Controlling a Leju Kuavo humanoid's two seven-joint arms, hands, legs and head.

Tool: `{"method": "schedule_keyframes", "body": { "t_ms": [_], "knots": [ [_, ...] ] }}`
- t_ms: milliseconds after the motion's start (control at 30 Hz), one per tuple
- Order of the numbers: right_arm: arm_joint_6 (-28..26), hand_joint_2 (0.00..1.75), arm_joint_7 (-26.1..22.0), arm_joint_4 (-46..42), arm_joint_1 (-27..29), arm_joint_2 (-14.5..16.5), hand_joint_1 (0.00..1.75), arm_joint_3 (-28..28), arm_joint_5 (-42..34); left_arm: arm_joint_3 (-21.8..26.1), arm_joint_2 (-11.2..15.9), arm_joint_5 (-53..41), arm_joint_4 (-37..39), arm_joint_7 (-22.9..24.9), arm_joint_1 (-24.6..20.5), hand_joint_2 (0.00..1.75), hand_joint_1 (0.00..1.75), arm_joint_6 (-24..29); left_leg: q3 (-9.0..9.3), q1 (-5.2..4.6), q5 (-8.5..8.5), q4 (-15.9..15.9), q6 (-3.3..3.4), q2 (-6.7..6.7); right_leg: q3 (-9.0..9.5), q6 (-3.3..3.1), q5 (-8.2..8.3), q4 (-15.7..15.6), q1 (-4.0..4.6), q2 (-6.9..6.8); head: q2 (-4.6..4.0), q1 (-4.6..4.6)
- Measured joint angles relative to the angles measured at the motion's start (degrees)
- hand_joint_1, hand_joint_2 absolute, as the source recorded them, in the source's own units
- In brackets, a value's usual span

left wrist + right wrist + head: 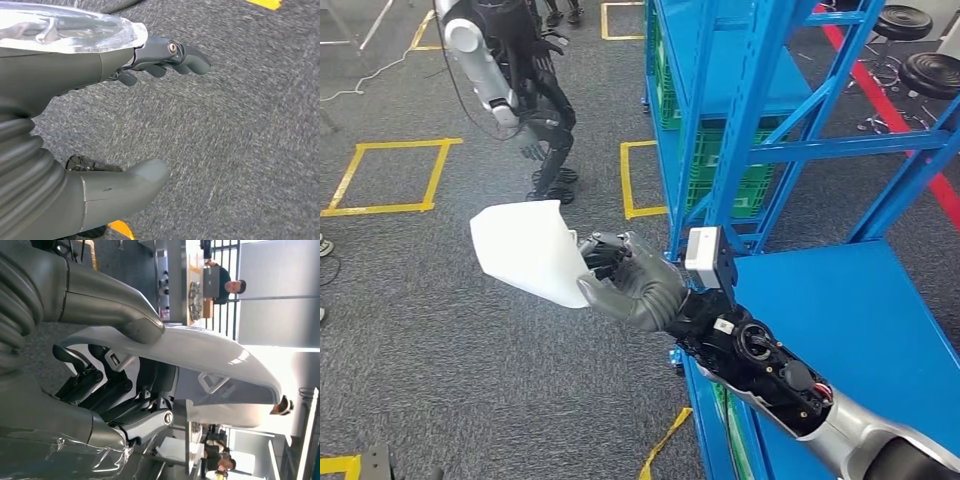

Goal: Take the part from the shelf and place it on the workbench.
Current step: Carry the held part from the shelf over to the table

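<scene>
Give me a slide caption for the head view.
Right hand holds the white part out over grey floor, beside the blue shelf.
</scene>
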Motion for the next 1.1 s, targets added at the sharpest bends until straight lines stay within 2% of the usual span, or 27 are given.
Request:
{"method": "schedule_keyframes", "body": {
  "t_ms": [33, 67, 100, 167, 200, 233, 267, 300, 367, 400, 433, 500, 567, 633, 667, 733, 767, 800, 833, 867, 933, 967, 1000, 1067, 1100],
  "knots": [
    [0.01, 1.75, -0.04, 0.08, -0.04, 0.00, 1.75, -0.01, -0.01, 0.00, 0.01, 0.07, 0.00, 0.02, 0.05, 1.75, 0.00, -0.11, 0.08, 0.07, 0.03, -0.07, 0.29, -0.48, -0.14, 0.32, -0.57, 0.52, -0.16, 0.31, -0.01, 0.08],
    [0.02, 1.75, -0.07, 0.14, -0.08, 0.00, 1.75, -0.03, -0.01, 0.00, 0.02, 0.08, 0.00, 0.03, 0.08, 1.75, 0.00, -0.21, 0.19, 0.19, 0.07, -0.15, 0.58, -0.94, -0.75, 0.59, -1.66, 2.07, -0.31, 1.17, -0.01, 0.18],
    [0.02, 1.75, -0.10, 0.19, -0.11, 0.00, 1.75, -0.04, -0.01, 0.00, 0.04, 0.08, 0.00, 0.04, 0.08, 1.75, 0.00, -0.27, 0.30, 0.29, 0.10, -0.20, 0.82, -1.36, -2.08, 0.83, -3.35, 5.05, -0.44, 2.38, -0.01, 0.35],
    [-0.01, 1.75, -0.13, 0.28, -0.04, 0.00, 1.75, -0.05, -0.01, 0.00, 0.04, 0.03, 0.00, 0.10, 0.04, 1.75, 0.00, -0.24, 0.34, 0.27, 0.04, -0.17, 1.12, -2.28, -6.00, 1.03, -7.04, 13.55, -0.53, 4.48, 0.00, 0.68],
    [-0.05, 1.75, -0.13, 0.36, 0.08, 0.00, 1.75, -0.05, -0.01, 0.00, 0.02, 0.01, 0.00, 0.15, 0.02, 1.75, 0.00, -0.07, 0.37, 0.21, 0.01, -0.15, 1.20, -2.84, -7.71, 1.03, -7.96, 16.90, -0.52, 4.84, 0.00, 0.76],
    [-0.11, 1.75, -0.13, 0.45, 0.22, -0.01, 1.75, -0.05, -0.01, 0.00, -0.01, -0.02, 0.00, 0.20, 0.01, 1.75, 0.00, 0.24, 0.43, 0.16, -0.02, -0.13, 1.23, -3.46, -8.52, 0.94, -7.69, 18.12, -0.52, 5.00, 0.00, 0.81],
    [-0.22, 1.75, -0.13, 0.52, 0.33, -0.01, 1.75, -0.05, -0.01, 0.00, -0.04, -0.07, 0.00, 0.23, 0.01, 1.75, 0.00, 0.75, 0.53, 0.12, -0.05, -0.12, 1.23, -4.14, -8.24, 0.77, -6.28, 16.97, -0.52, 5.16, 0.00, 0.86],
    [-0.31, 1.75, -0.13, 0.56, 0.38, -0.02, 1.75, -0.06, -0.01, 0.00, -0.11, -0.16, 0.00, 0.23, 0.00, 1.75, 0.00, 1.36, 0.66, 0.11, -0.10, -0.10, 1.20, -4.80, -6.99, 0.55, -4.03, 13.73, -0.52, 5.51, 0.00, 0.91],
    [-0.50, 1.75, -0.13, 0.55, 0.33, -0.02, 1.75, -0.08, -0.01, 0.00, -0.36, -0.56, 0.00, 0.21, -0.09, 1.75, 0.00, 2.89, 0.70, 0.10, -0.21, -0.01, 0.96, -5.97, -3.70, 0.06, -0.10, 5.71, -0.61, 7.69, 0.00, 0.98],
    [-0.54, 1.75, -0.14, 0.54, 0.29, -0.02, 1.75, -0.08, -0.01, 0.00, -0.48, -0.85, 0.00, 0.20, -0.18, 1.75, 0.00, 3.61, 0.47, 0.13, -0.20, 0.11, 0.73, -6.53, -2.44, -0.10, 0.70, 2.98, -0.63, 8.65, 0.00, 0.96],
    [-0.61, 1.75, -0.15, 0.54, 0.31, -0.02, 1.75, -0.08, -0.01, 0.00, -0.56, -1.19, 0.00, 0.20, -0.26, 1.75, 0.00, 4.22, 0.15, 0.20, -0.12, 0.20, 0.45, -7.06, -1.82, -0.22, 0.79, 1.62, -0.61, 9.25, 0.00, 0.86],
    [-0.75, 1.75, -0.15, 0.56, 0.41, -0.04, 1.75, -0.10, -0.01, 0.00, -0.57, -1.91, 0.00, 0.21, -0.32, 1.75, 0.00, 4.77, -0.36, 0.37, 0.12, 0.24, -0.21, -8.20, -1.39, -0.52, 0.64, 0.95, -0.58, 8.54, 0.00, 0.73],
    [-0.96, 1.75, -0.19, 0.57, 0.38, -0.07, 1.75, -0.13, -0.01, 0.00, -0.60, -2.57, 0.02, 0.21, -0.30, 1.75, 0.00, 4.77, -1.15, 0.27, -0.90, 1.70, -0.74, -7.06, -1.06, -1.09, 0.93, 0.46, -0.68, 7.45, 0.00, 0.46],
    [-1.19, 1.75, -0.30, 0.56, 0.30, -0.07, 1.75, -0.17, -0.01, 0.00, -0.61, -2.98, 0.04, 0.20, -0.46, 1.75, 0.00, 4.74, -3.11, 0.11, -3.33, 5.90, -1.04, -4.49, -0.78, -1.56, 1.09, 0.12, -0.66, 6.52, 0.00, -0.02],
    [-1.39, 1.75, -0.35, 0.56, 0.37, -0.07, 1.75, -0.21, -0.01, 0.00, -0.57, -3.09, 0.04, 0.20, -0.58, 1.75, 0.00, 4.74, -4.69, 0.09, -4.84, 9.17, -1.13, -3.61, -0.77, -1.66, 1.08, 0.11, -0.58, 6.11, 0.00, -0.23],
    [-1.75, 1.75, -0.42, 0.66, 0.65, -0.07, 1.75, -0.31, -0.06, 0.00, -0.61, -3.27, 0.04, 0.22, -0.61, 1.75, 0.00, 4.83, -7.93, 0.10, -7.02, 15.54, -1.22, -2.72, -0.81, -1.79, 1.01, 0.12, -0.41, 5.16, 0.00, -0.29],
    [-1.95, 1.75, -0.47, 0.73, 0.80, -0.07, 1.75, -0.38, -0.09, 0.00, -0.65, -3.35, 0.04, 0.23, -0.56, 1.75, 0.00, 4.93, -8.97, 0.11, -7.26, 17.45, -1.21, -2.42, -0.81, -1.83, 0.97, 0.12, -0.36, 4.59, 0.00, -0.28],
    [-2.07, 1.75, -0.51, 0.80, 0.89, -0.07, 1.75, -0.44, -0.14, 0.00, -0.68, -3.39, 0.04, 0.23, -0.51, 1.75, 0.00, 5.05, -8.78, 0.10, -6.38, 16.93, -1.13, -2.25, -0.78, -1.85, 0.92, 0.12, -0.33, 4.09, 0.00, -0.29],
    [-2.16, 1.75, -0.57, 0.84, 0.94, -0.07, 1.75, -0.50, -0.17, 0.00, -0.67, -3.41, 0.04, 0.24, -0.48, 1.75, 0.00, 5.14, -7.32, 0.07, -4.61, 14.05, -0.97, -2.02, -0.70, -1.81, 0.87, 0.12, -0.32, 3.63, 0.00, -0.30],
    [-2.23, 1.75, -0.61, 0.87, 0.94, -0.07, 1.75, -0.54, -0.18, 0.00, -0.63, -3.43, 0.04, 0.24, -0.50, 1.75, 0.00, 5.20, -5.00, -0.01, -2.47, 9.65, -0.72, -1.43, -0.57, -1.73, 0.80, 0.12, -0.31, 3.21, 0.00, -0.30],
    [-2.27, 1.75, -0.70, 0.88, 0.92, -0.07, 1.75, -0.66, -0.19, 0.00, -0.55, -3.50, 0.04, 0.23, -0.70, 1.75, 0.00, 5.25, -1.03, -0.51, 0.05, 2.05, -0.06, 0.25, -0.42, -1.37, 0.57, 0.19, -0.06, 2.53, 0.00, -0.33],
    [-2.28, 1.75, -0.72, 0.88, 0.91, -0.07, 1.75, -0.72, -0.19, 0.00, -0.54, -3.52, 0.04, 0.23, -0.79, 1.75, 0.00, 5.27, -0.17, -0.76, 0.40, 0.30, 0.22, 0.71, -0.38, -1.16, 0.47, 0.21, 0.05, 2.22, 0.00, -0.30],
    [-2.30, 1.75, -0.74, 0.88, 0.91, -0.07, 1.75, -0.78, -0.20, 0.00, -0.52, -3.55, 0.04, 0.22, -0.83, 1.75, 0.00, 5.30, -0.03, -0.98, 0.29, -0.17, 0.44, 0.67, -0.35, -0.94, 0.38, 0.21, 0.14, 1.91, 0.00, -0.26],
    [-2.35, 1.75, -0.76, 0.88, 0.92, -0.07, 1.75, -0.87, -0.22, 0.00, -0.52, -3.55, 0.04, 0.22, -0.77, 1.75, 0.00, 5.36, -0.03, -0.80, 0.48, -0.29, 0.88, -0.29, -0.34, -0.39, 0.04, 0.32, 0.09, 1.51, 0.00, -0.16],
    [-2.37, 1.75, -0.77, 0.88, 0.92, -0.07, 1.75, -0.92, -0.22, 0.00, -0.52, -3.55, 0.04, 0.22, -0.75, 1.75, 0.00, 5.38, 0.07, -0.62, 0.54, -0.40, 1.15, -0.66, -0.66, -0.07, -0.69, 1.13, 0.02, 1.94, 0.00, -0.10]
  ]
}}
